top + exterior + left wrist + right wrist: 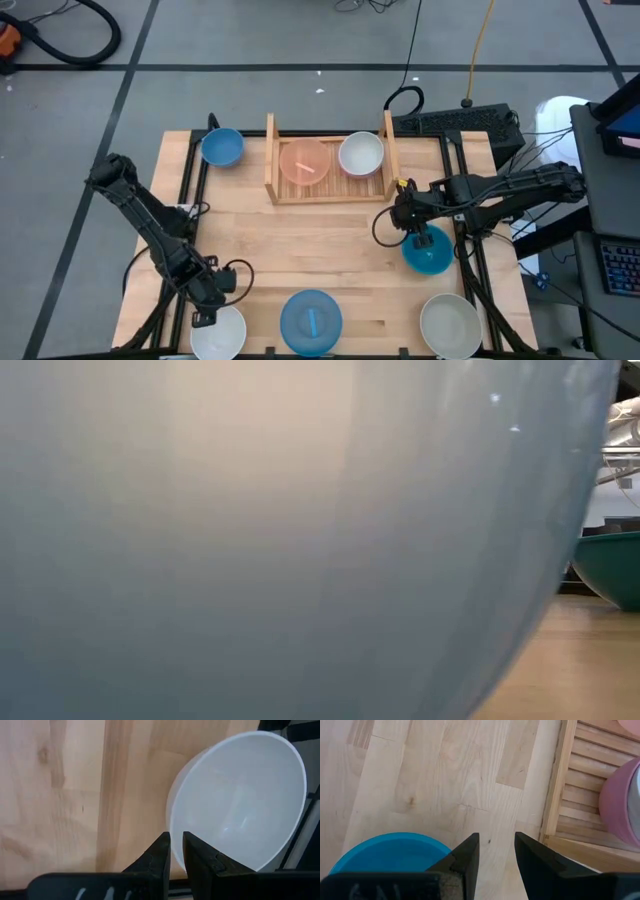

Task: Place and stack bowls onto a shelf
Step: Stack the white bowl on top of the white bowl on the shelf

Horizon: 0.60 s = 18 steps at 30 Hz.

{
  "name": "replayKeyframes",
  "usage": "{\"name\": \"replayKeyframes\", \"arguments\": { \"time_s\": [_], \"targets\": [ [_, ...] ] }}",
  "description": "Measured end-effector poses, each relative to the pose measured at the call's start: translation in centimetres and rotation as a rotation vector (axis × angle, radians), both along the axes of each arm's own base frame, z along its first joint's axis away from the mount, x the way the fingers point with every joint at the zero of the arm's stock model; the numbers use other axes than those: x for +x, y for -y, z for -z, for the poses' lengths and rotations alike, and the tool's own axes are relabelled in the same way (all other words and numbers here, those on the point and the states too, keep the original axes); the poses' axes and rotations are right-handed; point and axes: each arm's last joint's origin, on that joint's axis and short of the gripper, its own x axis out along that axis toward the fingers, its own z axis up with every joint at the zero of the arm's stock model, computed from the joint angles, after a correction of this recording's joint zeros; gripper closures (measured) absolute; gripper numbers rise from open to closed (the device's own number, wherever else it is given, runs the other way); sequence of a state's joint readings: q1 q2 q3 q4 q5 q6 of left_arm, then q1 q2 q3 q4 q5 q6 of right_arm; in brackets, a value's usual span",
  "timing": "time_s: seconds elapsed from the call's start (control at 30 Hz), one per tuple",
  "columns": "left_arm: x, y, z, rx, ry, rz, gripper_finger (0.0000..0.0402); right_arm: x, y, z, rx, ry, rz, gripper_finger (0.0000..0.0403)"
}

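We see the shelf (pixel 327 190) near the far edge of the tabletop (pixel 300 250), about in the middle. Two bowls sit on its slats, side by side: a peach bowl (pixel 304 162) and a pink bowl (pixel 361 154).

A small blue bowl (pixel 222 147) sits just beside the shelf, close to the far left corner. Three bowls line the near edge: a white bowl (pixel 219 333) at the near left corner, a big blue bowl (pixel 311 322) in the middle, and a grey-beige bowl (pixel 450 325) at the near right corner. A teal bowl (pixel 428 251) sits near the right edge, between the shelf and the grey-beige bowl.

The left gripper (pixel 204 316) is at the near left corner. Its fingers (pixel 161 854) are close together, over the white bowl's rim, not pinching it.

The right gripper (pixel 418 238) is over the far rim of the teal bowl. Its fingers (pixel 469 851) stand a little apart, and they do not hold the rim.
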<state>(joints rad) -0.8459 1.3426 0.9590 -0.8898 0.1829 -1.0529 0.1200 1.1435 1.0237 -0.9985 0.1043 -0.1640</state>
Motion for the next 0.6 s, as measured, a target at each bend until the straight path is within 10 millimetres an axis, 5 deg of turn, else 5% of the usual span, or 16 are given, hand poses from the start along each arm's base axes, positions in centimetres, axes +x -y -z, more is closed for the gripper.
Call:
{"name": "replayKeyframes", "arguments": {
  "time_s": [0.6],
  "targets": [
    [-0.2,-0.1,1.8,-0.008,0.003,0.000,0.0348,0.0,0.0,0.0,-0.002,0.000,-0.005,0.0287]
  ]
}}
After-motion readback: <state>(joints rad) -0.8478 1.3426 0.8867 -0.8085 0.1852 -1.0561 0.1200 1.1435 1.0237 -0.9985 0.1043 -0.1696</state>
